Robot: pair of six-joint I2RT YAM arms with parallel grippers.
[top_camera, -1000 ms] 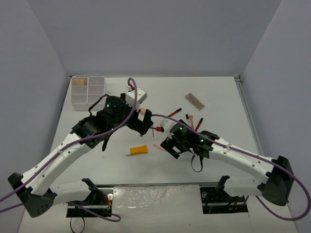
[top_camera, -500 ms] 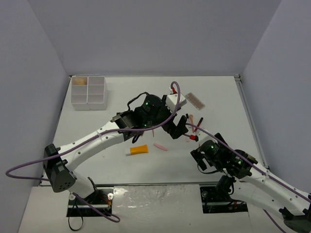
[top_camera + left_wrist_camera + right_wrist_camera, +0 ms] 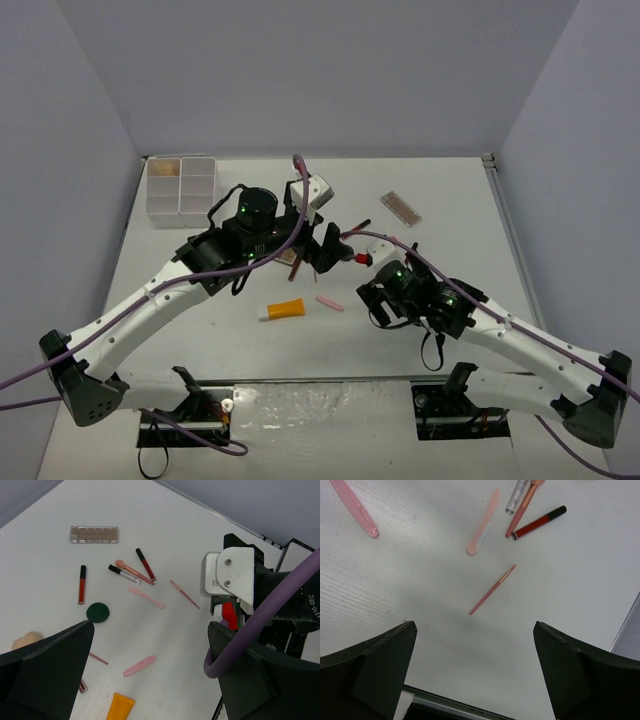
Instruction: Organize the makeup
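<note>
White surface (image 3: 460,200) under plain grey walls, with two arms reaching in from the near edge. The left tool (image 3: 324,250) hangs above the middle, jaws spread wide with nothing between them. Half a second ago it reached further right, and it has since drawn back towards the centre. The right tool (image 3: 377,298) is likewise wide open and empty. It has swung out from the near right and now sits just right of the middle.

A white four-compartment box (image 3: 182,190) stands in the far left corner, unmoved. The makeup lies loose across the middle and right of the surface. A brown eyeshadow palette (image 3: 400,208) lies far right. An orange tube (image 3: 286,310) lies near the centre with a flat pink stick (image 3: 329,301) just to its right, both where they lay before.

The left wrist view shows a dark-green round compact (image 3: 97,612), a beige sponge (image 3: 27,641) at that view's left edge, and a red gloss tube (image 3: 82,584). Below the right tool lies a thin pink pencil (image 3: 492,589), apart from the other pieces.
</note>
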